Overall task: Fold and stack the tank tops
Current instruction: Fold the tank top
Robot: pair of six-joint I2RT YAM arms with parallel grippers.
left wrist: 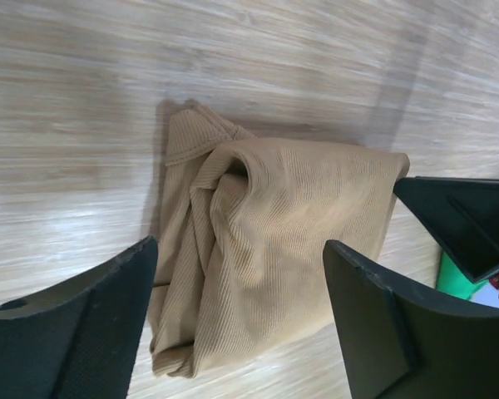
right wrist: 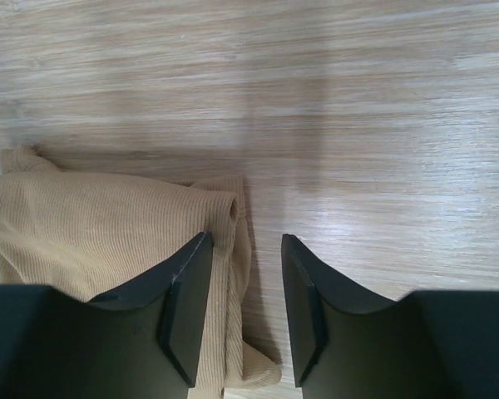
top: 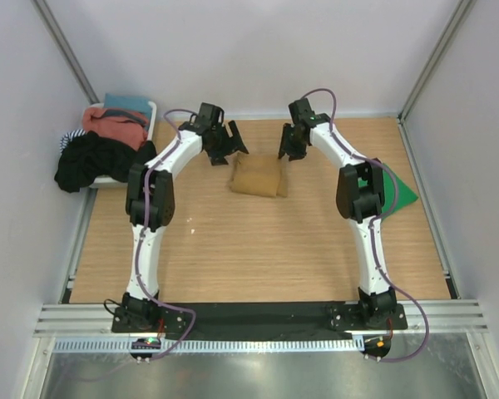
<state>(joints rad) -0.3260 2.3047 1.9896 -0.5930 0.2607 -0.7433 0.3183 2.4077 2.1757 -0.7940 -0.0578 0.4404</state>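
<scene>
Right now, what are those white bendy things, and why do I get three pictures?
They are two robot arms, left and right, bolted to a wooden table. The big picture looks down from above. The other two come from little cameras on each wrist, so you see the black fingers close up. The left gripper and right gripper both hang open by a folded tan tank top; neither holds anything. A green tank top lies by the right arm, and a pile of clothes sits in the far left corner.
</scene>
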